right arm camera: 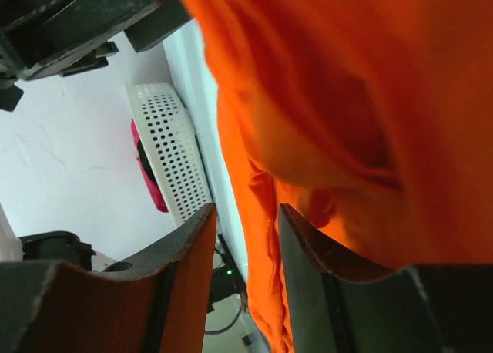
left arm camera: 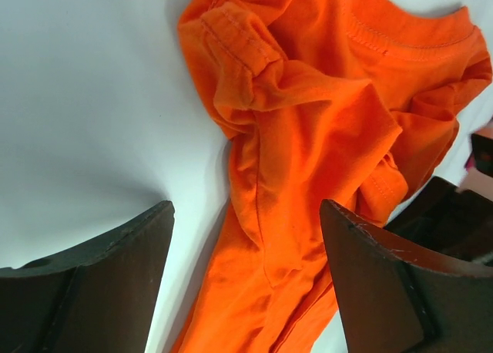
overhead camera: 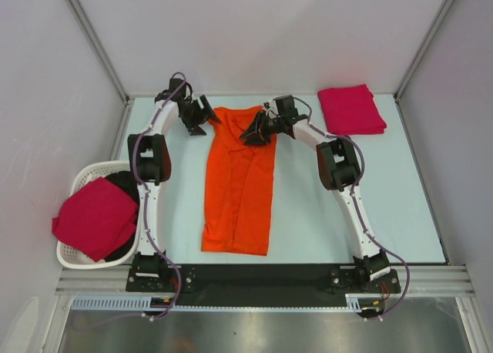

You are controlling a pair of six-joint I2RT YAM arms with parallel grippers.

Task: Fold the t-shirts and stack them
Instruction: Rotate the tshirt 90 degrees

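Here, nearest the arm bases, the white slatted basket [overhead camera: 83, 177] sits off the table's [overhead camera: 347, 206] left edge with an unfolded crimson-pink t-shirt [overhead camera: 96, 216] draped over its rim, presumably waiting its turn. Just past the bases the hem of the orange t-shirt [overhead camera: 240, 191] begins. The shirt lies down the middle of the table as a long narrow strip, hem toward us and collar at the far end, so we judge the lengthwise fold to be done and the crosswise fold not yet made. Farther along, both arms arch inward to meet at the collar end. The left gripper [overhead camera: 202, 115] hangs just beside the shirt's far left corner with its jaws spread wide and nothing between them; its wrist view shows the bunched sleeve and collar on the table beyond its fingers [left arm camera: 115, 268], a likely spot for taking hold of that corner. The right gripper [overhead camera: 253, 131] is over the cloth near the collar, its jaws part-way apart with orange fabric crowding them; we cannot tell whether they pinch a fold or merely brush it. At the far right corner a folded crimson-pink t-shirt [overhead camera: 351, 110] lies well apart from the work, which reads as the start of the stack the orange one should join.
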